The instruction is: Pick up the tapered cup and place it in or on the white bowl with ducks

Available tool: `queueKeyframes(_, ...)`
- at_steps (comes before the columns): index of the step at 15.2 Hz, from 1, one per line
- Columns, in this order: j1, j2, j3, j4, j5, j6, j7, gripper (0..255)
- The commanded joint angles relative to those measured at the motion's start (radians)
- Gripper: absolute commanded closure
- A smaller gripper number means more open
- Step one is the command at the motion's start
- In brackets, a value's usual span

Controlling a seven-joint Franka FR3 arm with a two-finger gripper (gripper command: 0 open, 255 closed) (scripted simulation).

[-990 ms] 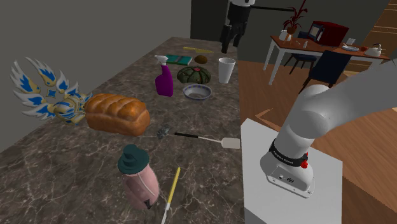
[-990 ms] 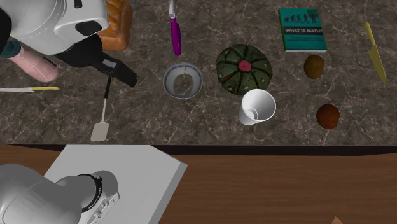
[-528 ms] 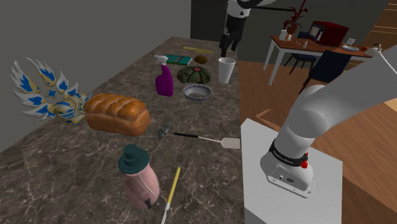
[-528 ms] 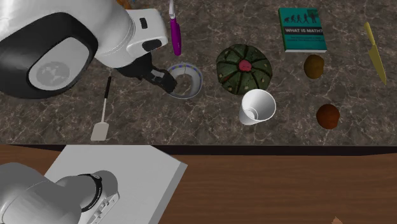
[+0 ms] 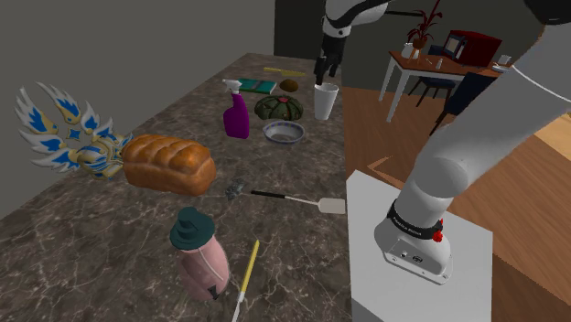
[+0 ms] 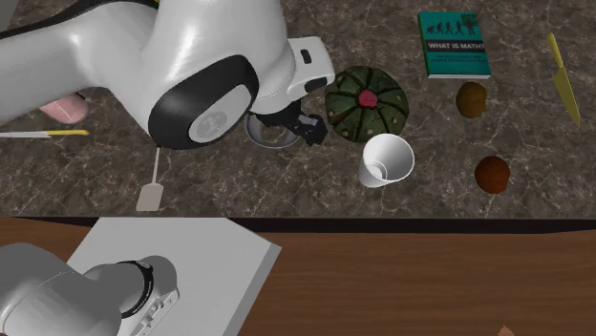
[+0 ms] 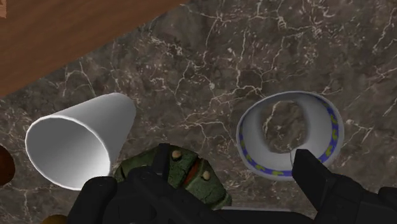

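The white tapered cup (image 5: 325, 101) stands upright near the table's edge, beside a green ribbed cactus-like ball (image 5: 278, 108). The white bowl (image 5: 284, 133), with a blue-patterned rim, sits a little nearer the stand. My black gripper (image 5: 322, 76) hangs open between the cup and the bowl. From the second exterior view the gripper (image 6: 310, 127) lies between the half-hidden bowl (image 6: 260, 134) and the cup (image 6: 386, 159). In the wrist view the fingers (image 7: 167, 162) stand apart with nothing between them, with the cup (image 7: 79, 140) to one side and the bowl (image 7: 331, 124) to the other.
A purple spray bottle (image 5: 236, 114), a bread loaf (image 5: 168, 163), a spatula (image 5: 297, 198) and a pink bottle with a teal hat (image 5: 199, 254) lie nearer the stand (image 5: 416, 247). A green book (image 6: 454, 44), two brown balls (image 6: 492, 173) and a yellow knife (image 6: 563, 78) lie beyond the cup.
The arm has swung along the table from above the spatula, past the bowl, toward the cup. The gripper stays open and the objects have not moved.
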Motion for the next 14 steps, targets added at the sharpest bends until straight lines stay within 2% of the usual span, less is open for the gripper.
queueKeyframes(1,-0.003,0.065,-0.028,0.03,0.014,0.039,-0.037,0)
queueKeyframes(8,-0.029,0.325,-0.111,0.198,0.125,0.126,-0.198,0)
queueKeyframes(13,-0.082,0.523,-0.13,0.36,0.237,0.148,-0.317,0)
queueKeyframes(14,-0.085,0.529,-0.128,0.365,0.24,0.148,-0.32,0)
